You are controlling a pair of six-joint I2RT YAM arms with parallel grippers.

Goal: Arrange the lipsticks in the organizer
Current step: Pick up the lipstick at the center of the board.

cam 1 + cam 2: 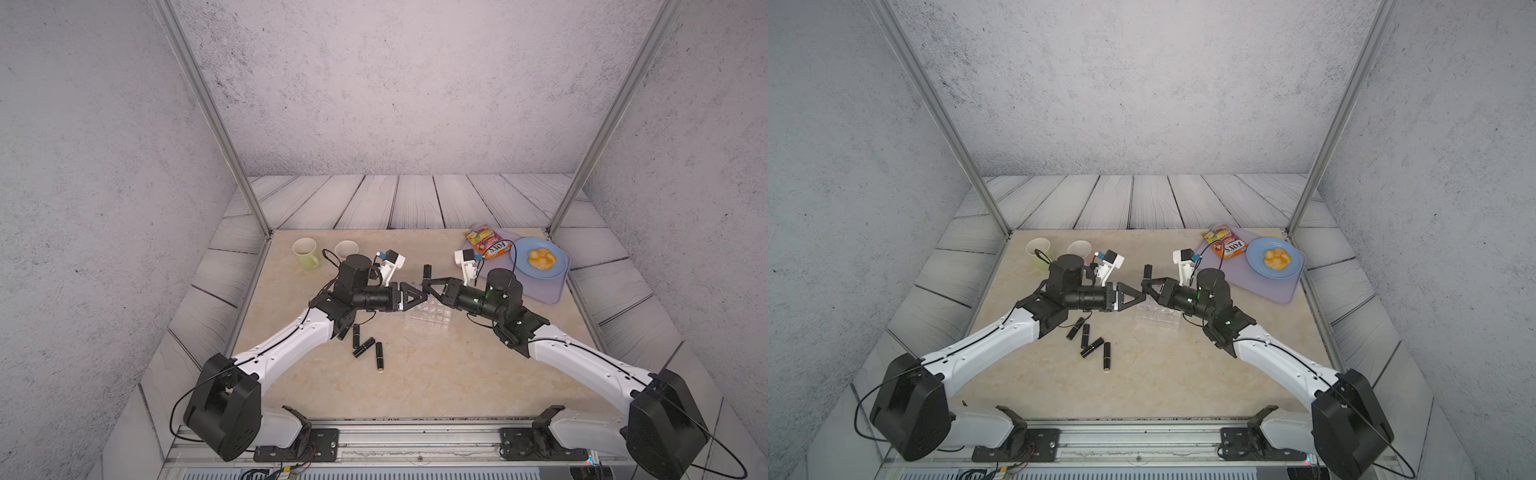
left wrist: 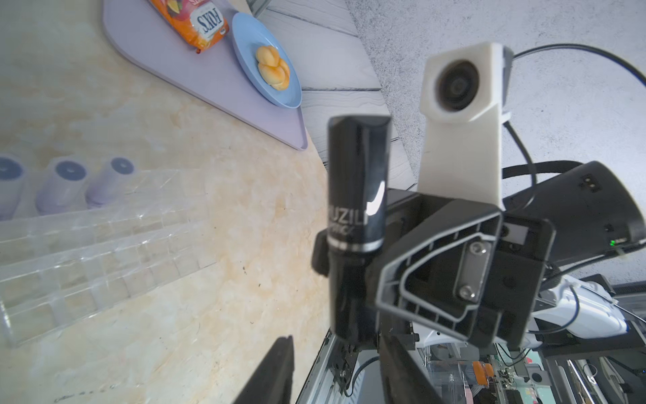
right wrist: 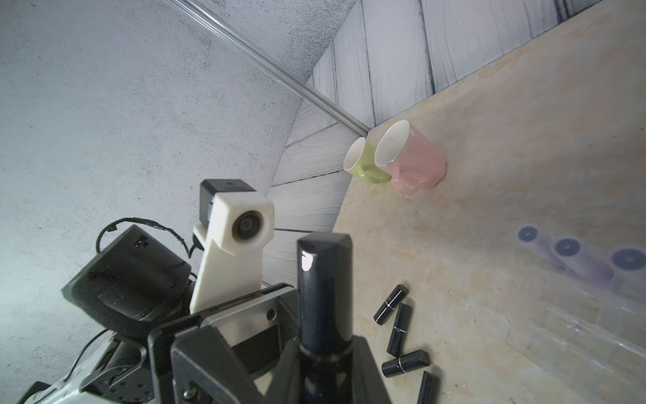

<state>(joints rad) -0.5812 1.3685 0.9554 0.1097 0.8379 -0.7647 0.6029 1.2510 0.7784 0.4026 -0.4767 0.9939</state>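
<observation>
Four loose black lipsticks (image 1: 379,356) lie on the counter (image 1: 436,374) by the left forearm. Mid-counter is the clear organizer (image 1: 432,320), with both arms reaching over it and their tips nearly meeting. The right fingers (image 1: 424,286) are clamped on a fifth black lipstick (image 1: 427,272), held upright off the counter. The left fingers (image 1: 424,297) are parted and grip nothing, just beside that lipstick's lower end. Three lilac lipsticks (image 2: 112,182) stand in a row in the organizer's cells. Far left are a green mug (image 1: 305,252) and a pink mug (image 1: 346,248). Far right is a lilac tray (image 1: 544,291) with a snack packet (image 1: 488,245), a blue plate (image 1: 555,249) and a bun (image 1: 541,258).
</observation>
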